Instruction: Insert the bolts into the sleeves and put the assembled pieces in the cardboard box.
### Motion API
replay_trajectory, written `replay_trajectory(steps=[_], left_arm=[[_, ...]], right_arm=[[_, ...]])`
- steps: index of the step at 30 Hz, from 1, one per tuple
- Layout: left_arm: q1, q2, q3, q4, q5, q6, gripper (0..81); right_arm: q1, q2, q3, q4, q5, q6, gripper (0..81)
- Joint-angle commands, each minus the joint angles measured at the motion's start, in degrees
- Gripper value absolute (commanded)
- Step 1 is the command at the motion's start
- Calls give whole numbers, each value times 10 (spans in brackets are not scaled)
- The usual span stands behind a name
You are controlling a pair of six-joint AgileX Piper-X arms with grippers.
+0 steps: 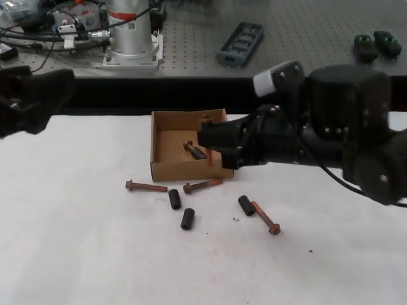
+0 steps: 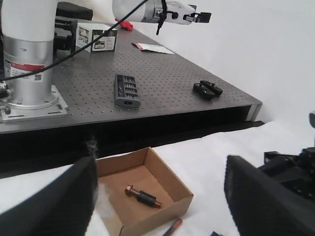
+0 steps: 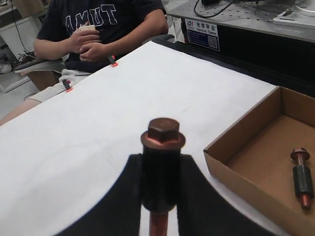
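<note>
Gripping one sleeved bolt (image 3: 160, 162): right fingers (image 3: 118, 196); left fingers (image 2: 64, 201) spread; three bolts (image 1: 145, 186), three sleeves (image 1: 174, 199).

In the high view the right arm (image 1: 331, 127) covers the near right corner of the cardboard box (image 1: 172, 127), and the left arm (image 1: 32, 95) is a blurred dark mass cut by the picture's edge. In the right wrist view the shank of the held bolt (image 3: 163, 135) runs off the picture's edge (fingers (image 3: 123, 196) of the right gripper (image 3: 162, 164) cover the sides of the sleeve (image 3: 160, 182)). In the left wrist view the fingers of the left gripper (image 2: 160, 172) are blurred and cut off, as is a loose bolt (image 2: 172, 227)
</note>
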Motion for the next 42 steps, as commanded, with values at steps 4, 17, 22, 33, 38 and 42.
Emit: replay_trajectory(steps=[4,17,22,33,38,42], left_arm=[[2,-9,-2,154,13,11,508],[2,-9,-2,243,17,67,349],[2,-9,-2,243,18,67,349],[2,-9,-2,242,18,67,349],[2,-9,-2,242,18,67,349],[2,-9,-2,242,18,67,349]], right_arm=[[-4,63,-64,17,2,-5,6],[-4,240,-338,197,63,-5,6],[-4,286,-433,304,171,-5,6],[9,292,-485,383,241,-4,28],[12,292,-485,386,203,20,315],[12,290,-485,390,207,44,477]])
